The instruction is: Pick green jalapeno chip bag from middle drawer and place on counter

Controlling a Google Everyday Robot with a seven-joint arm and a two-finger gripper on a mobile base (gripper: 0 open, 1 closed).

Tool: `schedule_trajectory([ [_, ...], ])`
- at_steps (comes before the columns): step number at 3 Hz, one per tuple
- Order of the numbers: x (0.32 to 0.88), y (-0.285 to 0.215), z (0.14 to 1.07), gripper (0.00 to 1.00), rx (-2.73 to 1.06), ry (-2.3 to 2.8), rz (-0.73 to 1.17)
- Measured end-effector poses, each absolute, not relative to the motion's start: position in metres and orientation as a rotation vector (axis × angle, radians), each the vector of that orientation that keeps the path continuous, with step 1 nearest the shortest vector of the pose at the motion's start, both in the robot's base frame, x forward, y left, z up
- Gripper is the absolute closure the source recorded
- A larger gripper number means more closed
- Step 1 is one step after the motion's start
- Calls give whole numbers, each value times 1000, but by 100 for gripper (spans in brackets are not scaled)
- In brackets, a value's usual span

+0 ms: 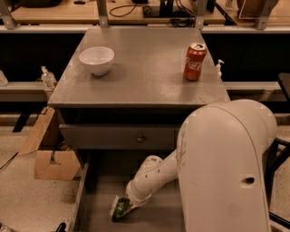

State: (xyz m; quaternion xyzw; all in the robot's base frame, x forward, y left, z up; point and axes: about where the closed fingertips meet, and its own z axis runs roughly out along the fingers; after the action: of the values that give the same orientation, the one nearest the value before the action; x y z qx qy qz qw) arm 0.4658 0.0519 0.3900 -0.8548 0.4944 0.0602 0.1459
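The one camera sits high on the robot's side of the cabinet and looks forward and steeply down. The arm (226, 172) bulks close to the lens, filling the lower right. Beyond it the counter (145, 77) lies mid-frame, seen from above its front edge, with the wooden bench (59, 13) along the far top. The middle drawer (97, 181) runs off the bottom edge; the gripper (126, 205) is down inside it, left of centre
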Motion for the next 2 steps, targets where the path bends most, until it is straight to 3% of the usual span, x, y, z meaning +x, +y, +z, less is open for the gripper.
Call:
schedule_trajectory([
  [2,453,20,469,100,-2545,1440,2],
])
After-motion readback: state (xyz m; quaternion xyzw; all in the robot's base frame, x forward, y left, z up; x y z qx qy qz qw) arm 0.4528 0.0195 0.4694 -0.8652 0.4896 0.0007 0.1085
